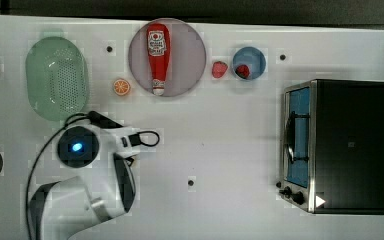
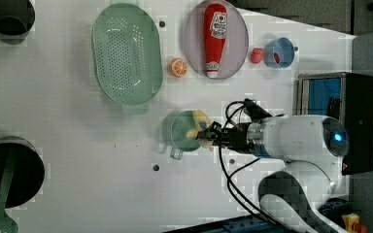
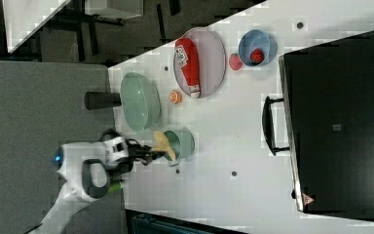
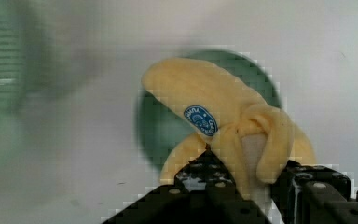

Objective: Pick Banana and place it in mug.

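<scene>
The banana (image 4: 223,121) is gripped in the jaws of the gripper (image 2: 208,137) above the mug (image 2: 182,132) (rim just below); it should be centred, lowered, then released.

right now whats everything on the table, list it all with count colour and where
banana: 1, pale yellow, held over the mug
mug: 1, dark green, below the colander in the left view
colander: 1, pale green, the left view's upper left
plate: 1, grey, top middle of the top view
ketchup bottle: 1, red, lying on the plate
orange slice: 1, orange, between colander and plate
strawberry: 1, red, beside the blue cup
blue cup: 1, blue, something red inside
toaster oven: 1, black and silver, the top view's right
pincer: 1, black, shut on the banana
</scene>
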You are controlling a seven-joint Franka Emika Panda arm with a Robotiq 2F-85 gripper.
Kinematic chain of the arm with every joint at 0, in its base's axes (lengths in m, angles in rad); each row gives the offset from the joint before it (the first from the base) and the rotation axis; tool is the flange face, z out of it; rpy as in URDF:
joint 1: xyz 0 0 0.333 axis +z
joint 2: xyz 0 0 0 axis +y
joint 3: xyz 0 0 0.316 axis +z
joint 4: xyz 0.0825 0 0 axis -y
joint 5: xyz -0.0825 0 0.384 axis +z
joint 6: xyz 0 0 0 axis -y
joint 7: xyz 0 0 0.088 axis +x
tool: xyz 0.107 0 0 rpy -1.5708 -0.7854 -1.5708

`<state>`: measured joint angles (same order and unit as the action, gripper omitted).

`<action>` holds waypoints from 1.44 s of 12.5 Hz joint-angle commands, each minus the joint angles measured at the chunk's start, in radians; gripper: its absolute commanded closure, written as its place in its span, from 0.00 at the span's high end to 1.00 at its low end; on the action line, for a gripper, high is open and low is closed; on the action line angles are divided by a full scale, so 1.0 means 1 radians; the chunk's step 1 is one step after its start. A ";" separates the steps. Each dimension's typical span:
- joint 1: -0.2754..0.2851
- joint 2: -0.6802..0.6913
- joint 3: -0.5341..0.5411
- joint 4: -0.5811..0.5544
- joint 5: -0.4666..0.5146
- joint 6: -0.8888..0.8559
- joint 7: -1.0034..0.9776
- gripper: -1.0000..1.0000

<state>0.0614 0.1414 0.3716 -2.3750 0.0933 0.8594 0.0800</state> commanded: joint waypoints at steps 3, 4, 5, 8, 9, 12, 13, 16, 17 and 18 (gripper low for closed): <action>0.017 -0.052 0.008 -0.011 -0.037 0.037 0.124 0.74; 0.017 -0.049 0.005 -0.010 -0.037 0.041 0.124 0.85; 0.017 -0.049 0.004 -0.008 -0.037 0.043 0.124 0.99; 0.009 -0.092 -0.032 0.037 -0.019 0.037 0.126 1.00; 0.003 -0.131 -0.062 0.068 -0.019 -0.025 0.123 1.00; -0.004 -0.235 -0.159 0.185 -0.021 -0.270 0.097 1.00; -0.007 -0.262 -0.193 0.232 -0.025 -0.349 0.097 1.00; -0.015 -0.314 -0.297 0.377 -0.076 -0.571 0.090 1.00; -0.017 -0.321 -0.328 0.423 -0.100 -0.624 0.090 1.00; -0.019 -0.326 -0.352 0.459 -0.106 -0.664 0.090 1.00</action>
<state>0.0605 -0.1714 0.0483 -1.9062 -0.0207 0.2327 0.1478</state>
